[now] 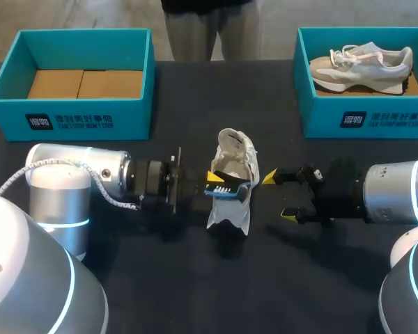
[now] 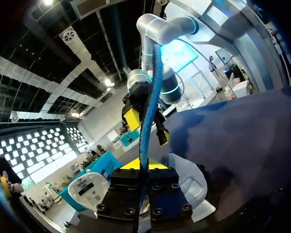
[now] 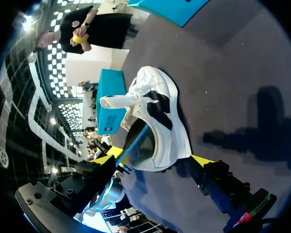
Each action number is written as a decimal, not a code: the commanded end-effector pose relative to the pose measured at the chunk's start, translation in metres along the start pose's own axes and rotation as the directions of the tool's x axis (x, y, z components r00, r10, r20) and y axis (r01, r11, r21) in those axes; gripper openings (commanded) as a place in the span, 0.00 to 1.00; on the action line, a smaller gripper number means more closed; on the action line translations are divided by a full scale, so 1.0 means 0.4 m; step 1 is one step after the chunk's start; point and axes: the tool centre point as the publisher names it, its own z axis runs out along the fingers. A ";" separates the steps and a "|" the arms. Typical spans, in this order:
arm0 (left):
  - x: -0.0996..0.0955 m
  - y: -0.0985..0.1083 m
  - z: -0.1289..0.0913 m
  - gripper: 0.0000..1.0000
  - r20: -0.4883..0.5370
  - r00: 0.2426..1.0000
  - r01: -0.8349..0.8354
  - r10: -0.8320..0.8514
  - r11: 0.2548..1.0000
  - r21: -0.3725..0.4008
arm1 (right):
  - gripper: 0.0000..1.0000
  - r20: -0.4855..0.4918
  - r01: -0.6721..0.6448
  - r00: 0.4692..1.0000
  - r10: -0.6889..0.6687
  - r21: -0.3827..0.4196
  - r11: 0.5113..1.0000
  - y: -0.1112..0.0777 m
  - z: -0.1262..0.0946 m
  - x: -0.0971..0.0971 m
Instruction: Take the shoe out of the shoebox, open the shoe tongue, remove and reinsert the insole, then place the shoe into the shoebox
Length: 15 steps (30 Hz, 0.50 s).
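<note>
A white shoe [image 1: 231,156] lies mid-table between my two grippers, shown also in the left wrist view [image 2: 191,180] and the right wrist view [image 3: 161,112]. My left gripper [image 1: 216,183] is shut on a blue insole [image 1: 231,188] at the shoe's opening. From the left wrist the insole [image 2: 146,116] appears edge-on, rising from between the closed yellow tips of the left gripper [image 2: 141,165]. My right gripper [image 1: 279,196] stands open just right of the shoe, touching nothing. From the right wrist, the right gripper [image 3: 153,160] frames the shoe's heel end and the insole [image 3: 137,140]. How deep the insole sits is hidden.
An empty teal shoebox [image 1: 14,52] with a cardboard floor stands at the back left. A second teal shoebox [image 1: 305,76] at the back right holds a grey and white sneaker [image 1: 362,61]. Bare dark table lies in front of the shoe.
</note>
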 end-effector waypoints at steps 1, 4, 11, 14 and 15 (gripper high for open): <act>-0.013 0.011 0.006 0.00 -0.010 1.000 0.002 -0.002 1.000 -0.004 | 1.00 0.004 -0.001 1.000 0.001 -0.003 1.000 -0.004 0.000 0.003; -0.021 0.024 0.008 0.00 -0.009 1.000 0.003 -0.003 1.000 -0.014 | 1.00 0.004 -0.001 1.000 0.001 -0.003 1.000 -0.004 0.000 0.003; -0.023 0.055 0.018 0.00 -0.009 1.000 0.009 -0.010 0.999 -0.038 | 1.00 0.004 -0.001 1.000 0.001 -0.003 1.000 -0.004 0.000 0.003; -0.022 0.066 0.021 0.00 -0.018 1.000 0.009 -0.010 0.998 -0.054 | 1.00 0.004 -0.001 1.000 0.001 -0.003 1.000 -0.004 0.000 0.003; -0.022 0.067 0.022 0.00 -0.018 1.000 0.009 -0.010 0.998 -0.054 | 1.00 0.004 -0.001 1.000 0.001 -0.003 1.000 -0.004 0.000 0.003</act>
